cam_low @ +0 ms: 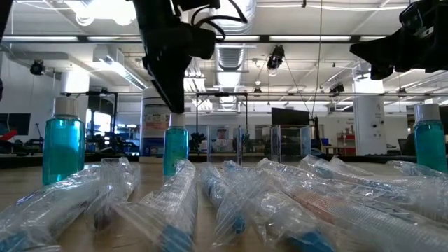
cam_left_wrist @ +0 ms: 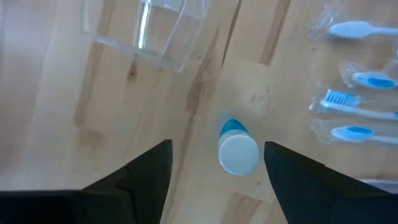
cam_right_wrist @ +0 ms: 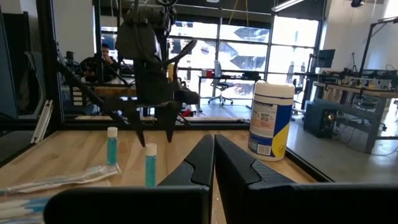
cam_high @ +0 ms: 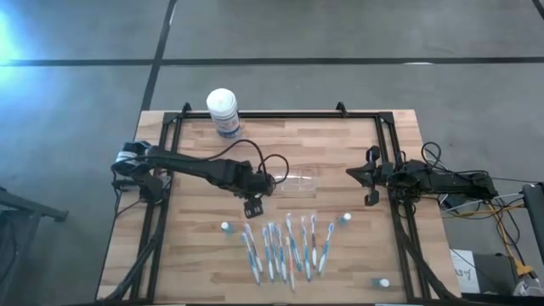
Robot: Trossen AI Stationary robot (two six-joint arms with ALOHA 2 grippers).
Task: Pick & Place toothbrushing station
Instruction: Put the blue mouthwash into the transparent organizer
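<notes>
1. From above, the left gripper (cam_high: 254, 206) is seen reaching over the middle of the wooden table (cam_high: 195, 255), its fingers spread and holding nothing. The toothbrushing station (cam_high: 293, 178), a clear plastic holder, is seen lying on the boards just to the right of that gripper, apart from it. The right gripper (cam_high: 353, 173) is held at the table's right edge with fingers pressed together. A row of wrapped toothbrushes (cam_high: 285, 245) is laid along the near side, and a white-lidded canister (cam_high: 223, 111) is stood at the far edge.

2. At table height, wrapped toothbrushes (cam_low: 231, 203) are spread across the foreground, with small blue bottles (cam_low: 63, 148) stood behind them. The clear holder (cam_low: 288, 143) is faintly made out farther back.

3. From the left wrist, both spread fingers (cam_left_wrist: 146, 174) are shown above a white-capped blue bottle (cam_left_wrist: 237, 149); the clear holder (cam_left_wrist: 146, 28) is seen beyond, untouched.

4. From the right wrist, closed fingers (cam_right_wrist: 199, 163) are shown, with the left arm's open gripper (cam_right_wrist: 152, 134) hung over the table and the canister (cam_right_wrist: 270, 118) to the side.
</notes>
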